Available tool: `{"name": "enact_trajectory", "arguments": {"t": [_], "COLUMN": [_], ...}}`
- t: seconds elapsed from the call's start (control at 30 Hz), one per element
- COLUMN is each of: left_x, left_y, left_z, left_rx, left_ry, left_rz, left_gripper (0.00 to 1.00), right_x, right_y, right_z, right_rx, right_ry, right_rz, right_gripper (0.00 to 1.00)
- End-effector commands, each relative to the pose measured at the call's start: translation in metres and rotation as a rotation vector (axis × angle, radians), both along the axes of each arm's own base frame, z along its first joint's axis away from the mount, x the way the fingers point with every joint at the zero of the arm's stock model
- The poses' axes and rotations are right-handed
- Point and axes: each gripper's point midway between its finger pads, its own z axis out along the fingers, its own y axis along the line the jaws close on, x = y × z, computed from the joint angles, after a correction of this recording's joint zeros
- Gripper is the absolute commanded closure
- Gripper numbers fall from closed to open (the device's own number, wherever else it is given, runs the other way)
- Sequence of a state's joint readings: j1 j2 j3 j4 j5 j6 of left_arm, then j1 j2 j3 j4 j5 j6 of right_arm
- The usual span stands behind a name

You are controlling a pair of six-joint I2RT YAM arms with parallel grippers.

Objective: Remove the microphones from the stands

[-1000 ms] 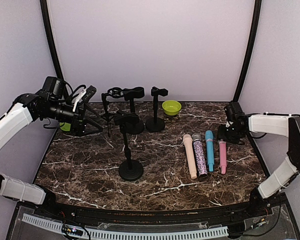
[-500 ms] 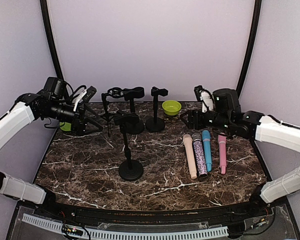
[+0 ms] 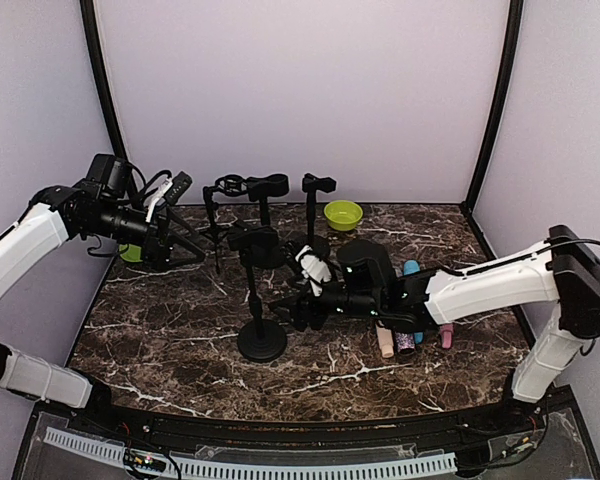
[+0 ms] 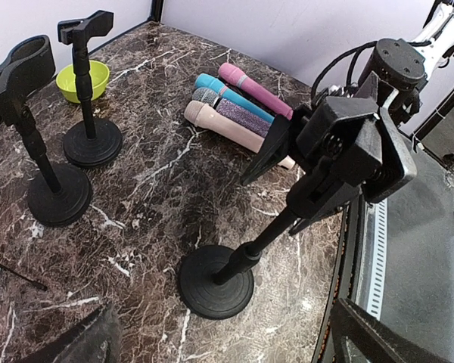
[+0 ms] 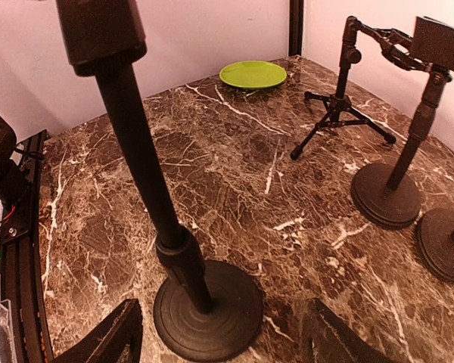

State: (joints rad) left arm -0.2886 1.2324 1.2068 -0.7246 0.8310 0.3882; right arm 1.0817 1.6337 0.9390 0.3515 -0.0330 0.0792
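Four microphones lie side by side on the marble right of centre: beige (image 4: 227,125), silver glitter (image 4: 231,110), blue (image 3: 416,269) and pink (image 3: 446,335). My right arm lies across them in the top view. The front round-base stand (image 3: 261,338) has an empty clip (image 3: 252,240). My right gripper (image 3: 292,312) is open, low beside this stand's pole (image 5: 136,159), with the base (image 5: 208,310) between its fingers' line. My left gripper (image 3: 180,245) is open and empty at the back left, near the tripod stand (image 3: 215,225). No microphone shows on any stand.
Two more round-base stands (image 3: 267,250) (image 3: 310,246) stand at the back centre with empty clips. A green bowl (image 3: 343,214) sits at the back and a green plate (image 3: 130,253) at the far left under my left arm.
My right arm has swung from the right side across the table to the front stand, and now covers parts of the lying microphones. The left arm has not moved.
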Motion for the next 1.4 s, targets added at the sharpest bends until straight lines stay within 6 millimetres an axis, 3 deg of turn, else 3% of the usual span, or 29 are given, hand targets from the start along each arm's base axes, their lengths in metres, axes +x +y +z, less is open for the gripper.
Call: {"name": "enact_trajectory", "arguments": {"t": [0.0,0.2,0.27,0.4,0.6,0.73,0.9,0.97,1.1,1.2,1.37], "left_x": [-0.006,-0.009,-0.007,-0.007,-0.01,-0.013,-0.017,-0.019,-0.029,-0.048,-0.065], "left_y": [0.002,0.004,0.004,0.003,0.004,0.006,0.007,0.007,0.005,0.001,-0.001], "left_z": [0.01,0.01,0.011,0.014,0.013,0.013,0.014,0.013,0.001,-0.01,-0.01], "left_rx": [-0.014,0.006,0.008,-0.004,0.007,0.015,0.019,0.02,-0.011,-0.081,-0.186], "left_ry": [0.007,0.008,0.008,0.018,0.02,0.025,0.031,0.036,0.072,0.084,-0.033], "left_rz": [0.002,-0.006,-0.005,-0.006,-0.005,0.0,-0.009,-0.014,-0.038,-0.084,-0.09], "left_gripper": [0.01,0.01,0.01,0.01,0.01,0.01,0.01,0.01,0.01,0.01,0.01], "right_x": [0.007,0.007,0.0,-0.003,-0.004,0.002,0.002,0.001,0.004,0.003,-0.007], "right_y": [0.037,0.057,0.063,0.069,0.078,0.083,0.086,0.085,0.078,0.079,0.091], "right_z": [0.032,0.015,0.009,-0.002,-0.003,0.003,0.002,0.008,0.033,0.063,0.122], "right_rx": [0.143,0.169,0.175,0.178,0.195,0.231,0.24,0.248,0.285,0.322,0.414], "right_ry": [-0.092,-0.105,-0.097,-0.102,-0.124,-0.14,-0.154,-0.157,-0.158,-0.143,-0.069], "right_rz": [0.035,0.05,0.086,0.094,0.092,0.058,0.034,0.027,-0.014,-0.011,0.057], "right_gripper": [0.29,0.29,0.41,0.45,0.51,0.63,0.91,1.0,1.0,1.0,1.0]}}
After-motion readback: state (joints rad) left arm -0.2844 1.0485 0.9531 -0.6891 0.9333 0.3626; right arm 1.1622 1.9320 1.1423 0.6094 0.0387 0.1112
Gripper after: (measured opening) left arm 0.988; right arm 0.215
